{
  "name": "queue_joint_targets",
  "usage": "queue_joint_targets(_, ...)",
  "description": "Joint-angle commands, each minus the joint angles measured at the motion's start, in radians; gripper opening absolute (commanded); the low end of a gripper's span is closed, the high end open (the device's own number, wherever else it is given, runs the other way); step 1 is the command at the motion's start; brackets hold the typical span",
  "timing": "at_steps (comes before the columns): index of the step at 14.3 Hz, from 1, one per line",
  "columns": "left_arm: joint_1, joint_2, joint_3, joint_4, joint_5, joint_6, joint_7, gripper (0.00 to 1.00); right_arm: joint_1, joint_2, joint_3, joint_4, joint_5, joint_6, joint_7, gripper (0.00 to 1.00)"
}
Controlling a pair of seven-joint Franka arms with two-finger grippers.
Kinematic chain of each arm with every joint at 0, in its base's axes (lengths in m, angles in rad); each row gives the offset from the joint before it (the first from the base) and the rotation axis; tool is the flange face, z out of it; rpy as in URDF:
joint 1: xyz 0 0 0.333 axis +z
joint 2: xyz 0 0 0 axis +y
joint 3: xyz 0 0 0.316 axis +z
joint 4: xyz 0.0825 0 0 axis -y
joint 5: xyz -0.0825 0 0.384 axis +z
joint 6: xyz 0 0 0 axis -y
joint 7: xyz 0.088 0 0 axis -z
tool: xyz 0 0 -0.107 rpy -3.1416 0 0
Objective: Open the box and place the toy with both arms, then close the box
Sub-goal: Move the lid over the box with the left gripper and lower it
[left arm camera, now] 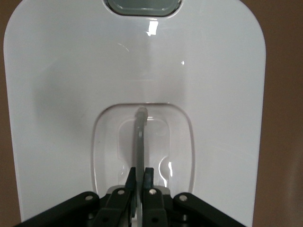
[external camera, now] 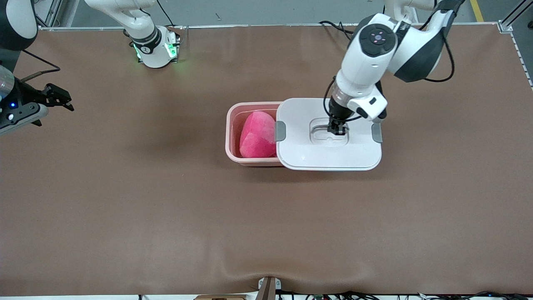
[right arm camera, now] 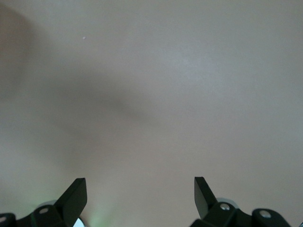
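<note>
The pale pink box (external camera: 230,125) stands mid-table with its top partly uncovered. The hot-pink plush toy (external camera: 257,135) lies inside it. The white lid (external camera: 304,146) with grey clips (external camera: 280,131) covers the part of the box toward the left arm's end and overhangs it there. My left gripper (external camera: 337,130) is shut on the lid's clear handle (left arm camera: 139,142); it shows in the left wrist view (left arm camera: 140,172) over the lid (left arm camera: 71,94). My right gripper (external camera: 62,100) waits open and empty over bare table at the right arm's end; it shows in the right wrist view (right arm camera: 140,189).
The brown table cover (external camera: 266,229) stretches all round the box. The right arm's base (external camera: 156,48) with a green light stands at the table's back edge. Cables (external camera: 337,29) lie near the left arm's base.
</note>
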Motion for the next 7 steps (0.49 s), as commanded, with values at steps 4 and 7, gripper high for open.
queue_joint_targets(4, -0.079, 0.070, -0.004, 0.069, 0.027, -0.001, -0.071, 0.00, 0.003, -0.074, 0.034, -0.039, 0.022, -0.008, 0.286, 1.00)
queue_joint_targets(7, -0.107, 0.091, -0.003, 0.069, 0.030, 0.035, -0.134, 0.00, 0.001, -0.072, 0.066, -0.020, 0.042, -0.004, 0.363, 1.00)
